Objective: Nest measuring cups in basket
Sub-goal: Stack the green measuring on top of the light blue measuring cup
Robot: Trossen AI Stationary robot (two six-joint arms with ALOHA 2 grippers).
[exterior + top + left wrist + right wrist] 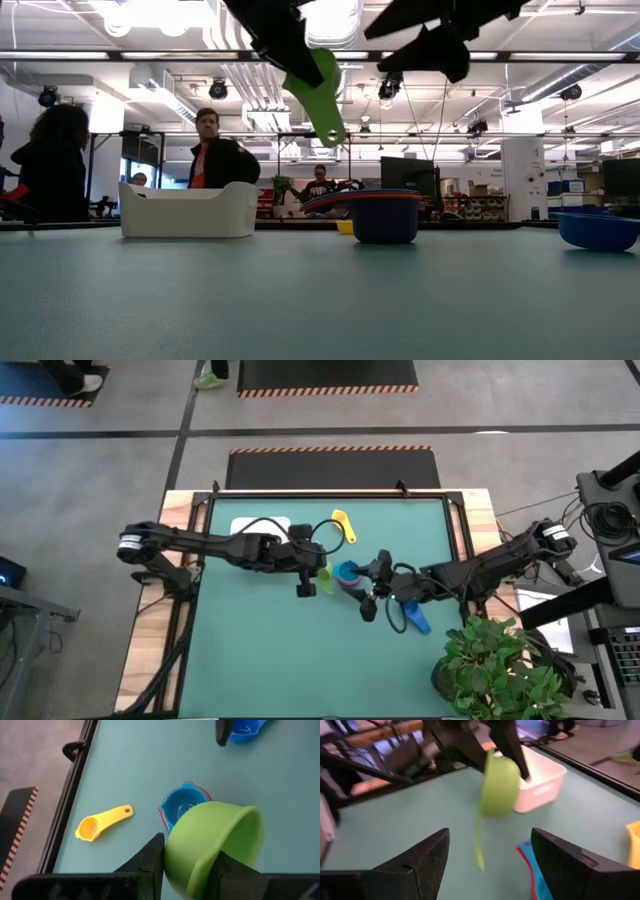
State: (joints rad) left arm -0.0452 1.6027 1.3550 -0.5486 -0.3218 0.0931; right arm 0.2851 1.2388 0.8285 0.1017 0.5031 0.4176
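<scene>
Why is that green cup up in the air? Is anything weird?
Nothing's broken or spilled. The left gripper holds the green cup tipped above the stacked cups. The yellow scoop lies apart, outside the basket.

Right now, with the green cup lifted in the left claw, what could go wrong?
1. The left claw pinches the green cup only at its rim, tilted, so it may slip.
2. The open right claw hangs close beside it; the arms might collide.
3. The cup stack stands on the table, outside the basket.
</scene>
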